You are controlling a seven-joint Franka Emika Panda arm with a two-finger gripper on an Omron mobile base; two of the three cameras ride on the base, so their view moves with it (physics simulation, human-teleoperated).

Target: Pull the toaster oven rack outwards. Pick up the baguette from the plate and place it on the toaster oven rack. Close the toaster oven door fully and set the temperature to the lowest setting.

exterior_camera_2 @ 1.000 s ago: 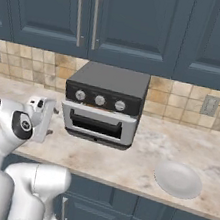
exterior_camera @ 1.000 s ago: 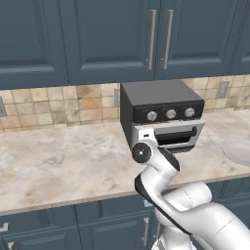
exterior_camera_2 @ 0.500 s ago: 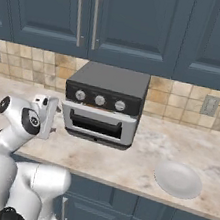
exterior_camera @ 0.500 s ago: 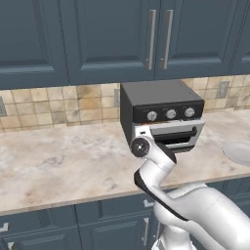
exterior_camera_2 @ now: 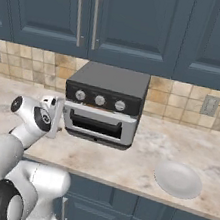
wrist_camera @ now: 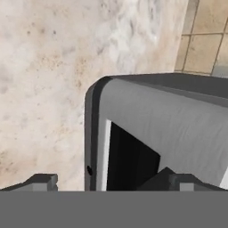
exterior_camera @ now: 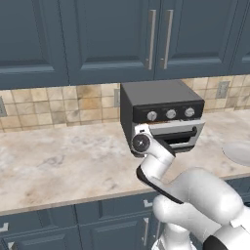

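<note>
Jaws apparently spread apart, empty, beside the toaster oven (wrist_camera: 178, 120) corner.

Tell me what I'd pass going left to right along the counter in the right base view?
The robot's gripper → the toaster oven → the plate, lying bare on the counter.

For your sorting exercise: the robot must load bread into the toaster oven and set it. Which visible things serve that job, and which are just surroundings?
Belong to the job:
toaster oven
toaster oven door
plate
gripper

Just surroundings:
upper cabinets
tiled backsplash
wall outlet
marble counter
</note>
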